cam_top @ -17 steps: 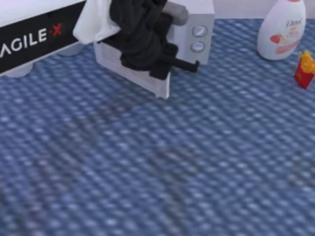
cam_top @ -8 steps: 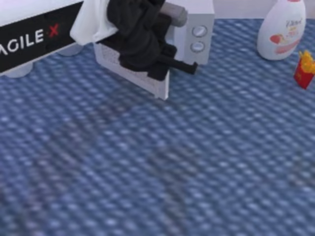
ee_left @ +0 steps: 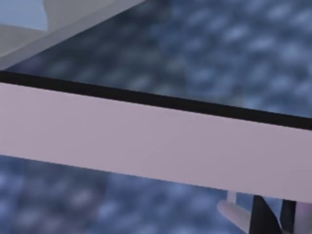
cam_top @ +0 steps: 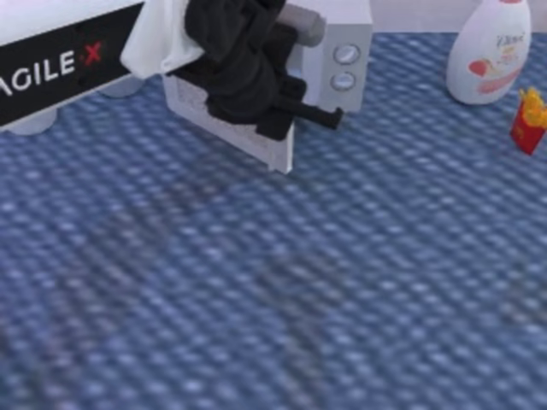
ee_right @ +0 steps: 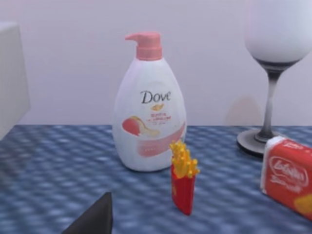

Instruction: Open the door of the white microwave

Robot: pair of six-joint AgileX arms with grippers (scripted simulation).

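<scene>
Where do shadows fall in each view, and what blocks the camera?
Top view: faint grey shadows cross the cloth in front of the microwave, and the left arm hides much of the door. Left wrist view: a pale band with a dark edge fills the middle. Right wrist view: a soft shadow on the wall beside the glass.

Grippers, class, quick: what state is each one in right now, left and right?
Left gripper: at the swung-out door of the microwave; open or closed cannot be told.
Right gripper: only a dark finger tip visible, in the right wrist view.
</scene>
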